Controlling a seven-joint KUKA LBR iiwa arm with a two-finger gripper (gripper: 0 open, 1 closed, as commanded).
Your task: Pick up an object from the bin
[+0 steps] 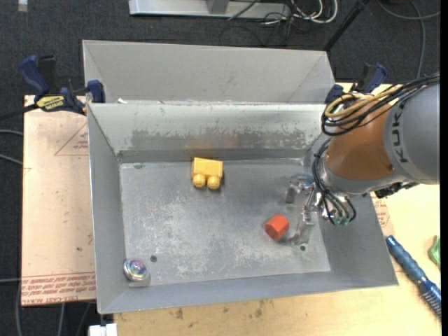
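A small red block [277, 227] lies on the grey bin [210, 257] floor just beside the jaws, on the side away from the arm, not between them. It is a chunky, bright red-orange cube. The jaws stand released, spread apart, grasping nothing. A yellow block [207, 173] lies well apart from the jaws.

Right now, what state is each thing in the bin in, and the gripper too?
Yellow block: lying flat on the bin floor by the back wall, alone.
Red cube: resting on the floor at the right, not lifted.
Silver round thing: sitting in the front left corner.
Gripper: down in the bin, close beside the red cube.
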